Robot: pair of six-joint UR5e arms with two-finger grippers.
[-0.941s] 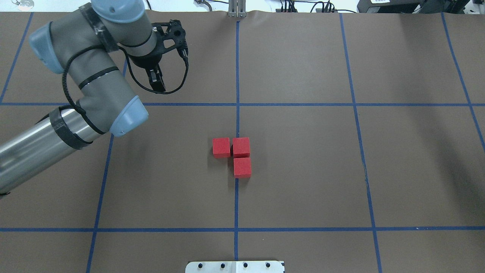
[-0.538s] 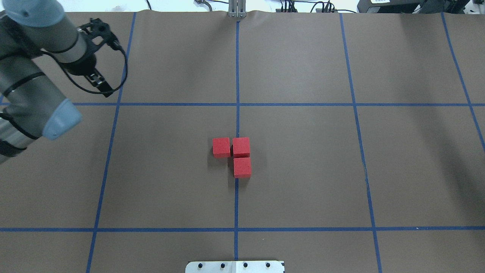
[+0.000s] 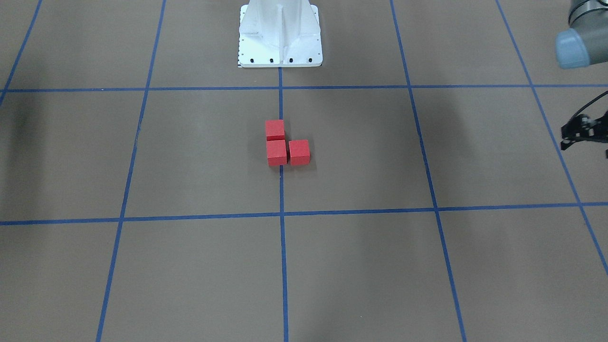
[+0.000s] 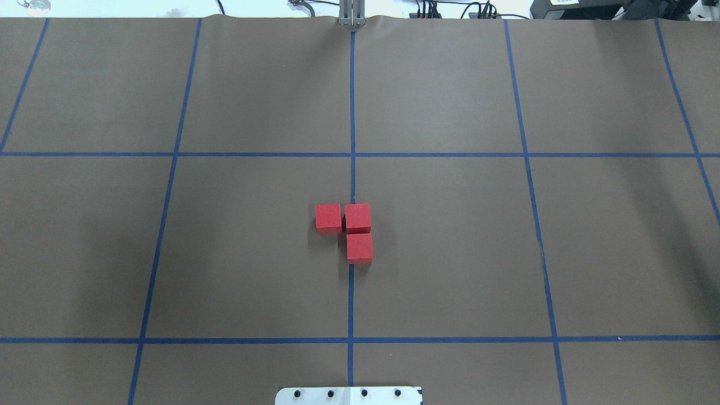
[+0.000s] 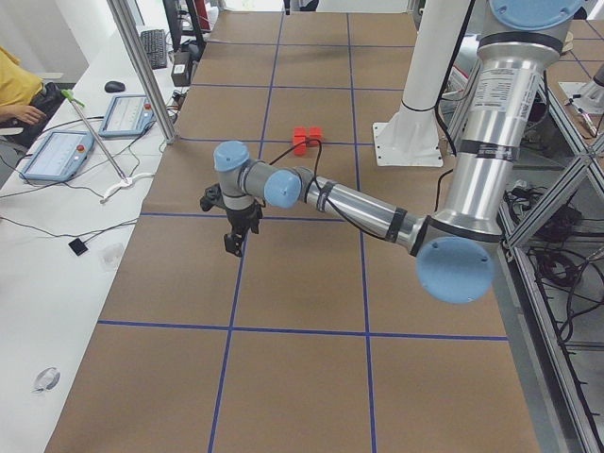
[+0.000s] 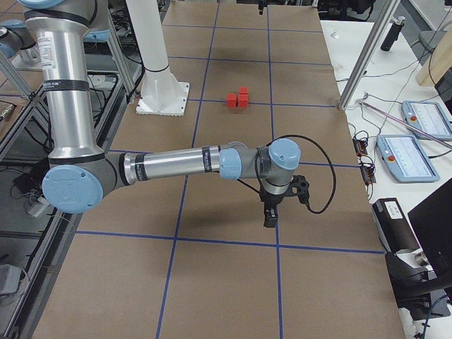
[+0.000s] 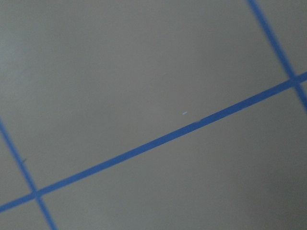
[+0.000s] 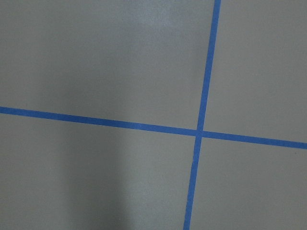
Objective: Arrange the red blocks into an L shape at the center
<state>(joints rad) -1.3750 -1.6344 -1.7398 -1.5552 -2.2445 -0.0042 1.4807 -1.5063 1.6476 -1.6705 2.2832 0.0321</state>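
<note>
Three red blocks stand touching in an L on the brown surface at the center (image 4: 352, 180), by the central blue tape line: one (image 4: 328, 218) on the left, one (image 4: 358, 217) at the corner, one (image 4: 359, 248) nearer the robot. They also show in the front view (image 3: 276, 152). My left gripper (image 5: 231, 247) hangs over the table far to the left of the blocks, with only its black mount (image 3: 582, 129) in the front view. My right gripper (image 6: 268, 220) hangs far to the right. I cannot tell whether either is open or shut. Both wrist views show only tape lines.
The robot's white base plate (image 4: 349, 395) sits at the near edge, with its pedestal (image 3: 280, 33) above it. Operators' tablets (image 5: 57, 156) lie on the white bench beyond the table. A metal post (image 6: 367, 56) stands at the table's far edge.
My left arm has swung left and out of the overhead view. The three red blocks have not moved.
</note>
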